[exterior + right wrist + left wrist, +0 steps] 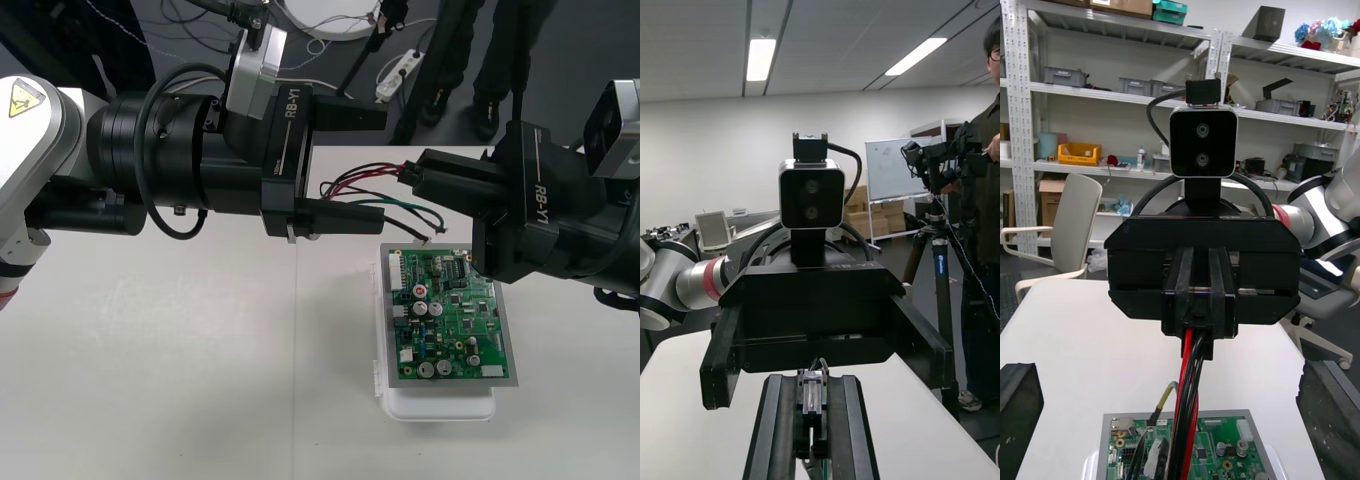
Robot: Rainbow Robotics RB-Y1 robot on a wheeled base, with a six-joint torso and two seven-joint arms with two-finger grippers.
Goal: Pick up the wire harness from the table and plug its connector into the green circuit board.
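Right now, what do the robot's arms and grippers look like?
Left gripper and right gripper: black boxy bodies lettered RB-Y1, flat black fingers, a camera atop each. The left arm is silver and black, with a yellow warning triangle and a black cable.

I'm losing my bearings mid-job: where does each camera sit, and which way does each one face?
Front view: overhead, looking steeply down at the green circuit board; shows both arms, left claw open, right claw shut on the wire harness.
Right wrist view: on the right wrist, facing the left claw; own fingers shut together.
Left wrist view: on the left wrist, facing the right claw and the board; own fingers spread wide apart.
Shared: the wrist views face each other; front and left wrist both show board and harness.
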